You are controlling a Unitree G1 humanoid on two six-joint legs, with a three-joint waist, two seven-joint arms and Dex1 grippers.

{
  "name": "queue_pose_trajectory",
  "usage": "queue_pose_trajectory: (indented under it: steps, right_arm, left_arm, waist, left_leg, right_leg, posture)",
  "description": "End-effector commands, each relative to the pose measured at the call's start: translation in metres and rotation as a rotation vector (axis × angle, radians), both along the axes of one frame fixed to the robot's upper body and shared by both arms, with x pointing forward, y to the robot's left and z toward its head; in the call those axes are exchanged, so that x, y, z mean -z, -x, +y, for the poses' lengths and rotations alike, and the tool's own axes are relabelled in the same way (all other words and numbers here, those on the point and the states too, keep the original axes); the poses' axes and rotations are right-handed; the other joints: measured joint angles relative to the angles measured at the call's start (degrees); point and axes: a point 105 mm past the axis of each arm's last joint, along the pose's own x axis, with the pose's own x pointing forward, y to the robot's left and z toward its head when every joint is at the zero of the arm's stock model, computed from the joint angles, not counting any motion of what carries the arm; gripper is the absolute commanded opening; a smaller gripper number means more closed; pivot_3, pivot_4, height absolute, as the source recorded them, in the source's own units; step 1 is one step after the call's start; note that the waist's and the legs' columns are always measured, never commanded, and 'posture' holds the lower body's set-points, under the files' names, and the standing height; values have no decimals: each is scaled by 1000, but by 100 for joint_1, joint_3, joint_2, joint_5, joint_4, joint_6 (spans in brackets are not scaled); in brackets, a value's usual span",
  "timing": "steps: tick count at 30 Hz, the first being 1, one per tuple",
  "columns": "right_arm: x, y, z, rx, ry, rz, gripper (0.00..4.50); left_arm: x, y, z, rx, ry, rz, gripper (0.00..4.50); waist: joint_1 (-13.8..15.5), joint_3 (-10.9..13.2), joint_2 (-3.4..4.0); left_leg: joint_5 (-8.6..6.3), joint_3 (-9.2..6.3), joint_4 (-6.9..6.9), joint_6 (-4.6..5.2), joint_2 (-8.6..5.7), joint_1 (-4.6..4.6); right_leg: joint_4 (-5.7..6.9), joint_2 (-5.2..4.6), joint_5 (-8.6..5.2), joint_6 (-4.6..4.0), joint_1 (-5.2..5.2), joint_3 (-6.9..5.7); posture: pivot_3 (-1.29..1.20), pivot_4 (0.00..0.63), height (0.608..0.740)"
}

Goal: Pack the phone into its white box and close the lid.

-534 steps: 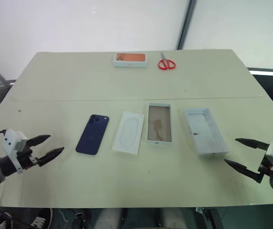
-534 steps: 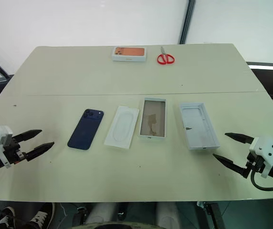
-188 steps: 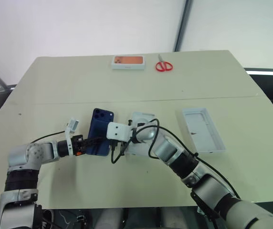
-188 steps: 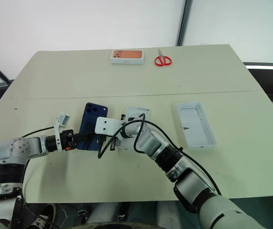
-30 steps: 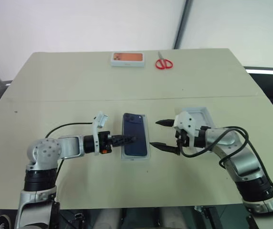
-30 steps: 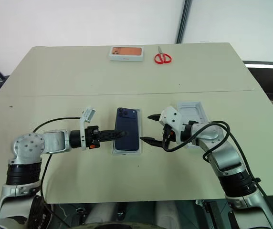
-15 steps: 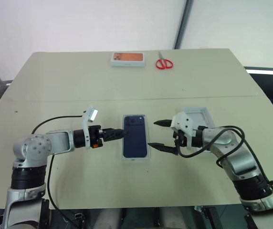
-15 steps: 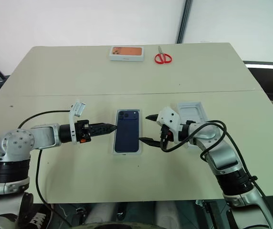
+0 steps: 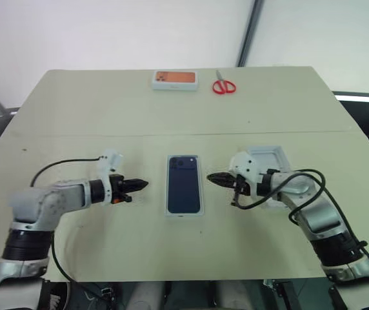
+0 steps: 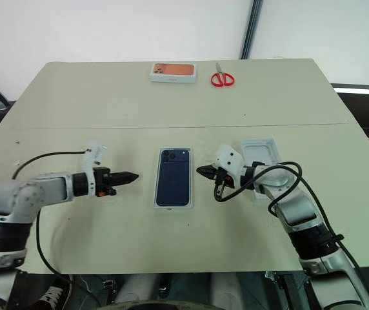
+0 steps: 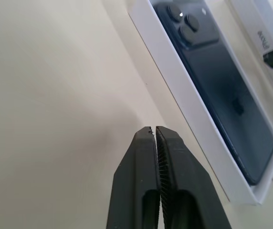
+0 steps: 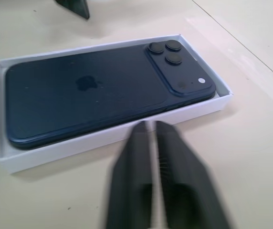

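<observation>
Both claws are pinched closed on nothing right now. The left claw (image 9: 140,184) sits low over the tabletop (image 9: 107,110) just beside the white box (image 9: 184,212), tips aimed at its long side but not touching it. The right claw (image 9: 214,177) mirrors it on the other side, near the box's edge, apart from it by a small gap (the right wrist view shows its fingers together, pointing straight at the box wall).

Progress-wise: the phone (image 9: 184,183) is already lying in the white box, back side up, camera bump at the far end — it looks seated flat inside the walls, so I'd call the packing half done. What's left is the closing part. The lid (image 9: 269,159) is still on the tabletop off to the robot's right, open side up, partly hidden behind the right forearm. It'll have to be picked up, flipped over and lowered onto the box.

Pose: both arms are bent in from the sides, forearms close to the tabletop, claws angled slightly down and inward toward each other with the box between them. The right one is the obvious candidate for the lid — it's right beside it.

Far end of the tabletop has an orange-topped box (image 9: 175,79) and red scissors (image 9: 224,86), well apart from the action.
</observation>
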Motion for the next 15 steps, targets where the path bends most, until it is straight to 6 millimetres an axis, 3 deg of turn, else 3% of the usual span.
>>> queue_pose_trajectory:
  steps: [1, 11, 15]
  right_arm:
    - [8, -4, 0, -6, 84, -60, 61]
    - [11, 1, 1, -30, 93, -60, 61]
    - [6, 4, -14, -11, 105, -53, 61]
  left_arm:
    - [7, 0, -15, 56, -71, -36, 0]
    - [16, 6, -58, 179, -45, -31, 0]
    - [6, 6, -85, 258, 8, -55, 0]
  waist:
    - [-14, -1, 1]
    - [23, -4, 6]
    - [121, -3, 4]
  left_leg:
    - [0, 0, -1, 0, 2, 0]
    - [1, -4, 4, 0, -2, 3]
    - [1, -4, 13, 1, -6, 2]
  right_leg:
    - [0, 2, 0, 0, 0, 0]
    - [1, 2, 0, 1, 9, -5]
    - [1, 1, 1, 2, 12, -6]
  posture:
    - [0, 150, 740]
    - [0, 150, 740]
    - [0, 150, 740]
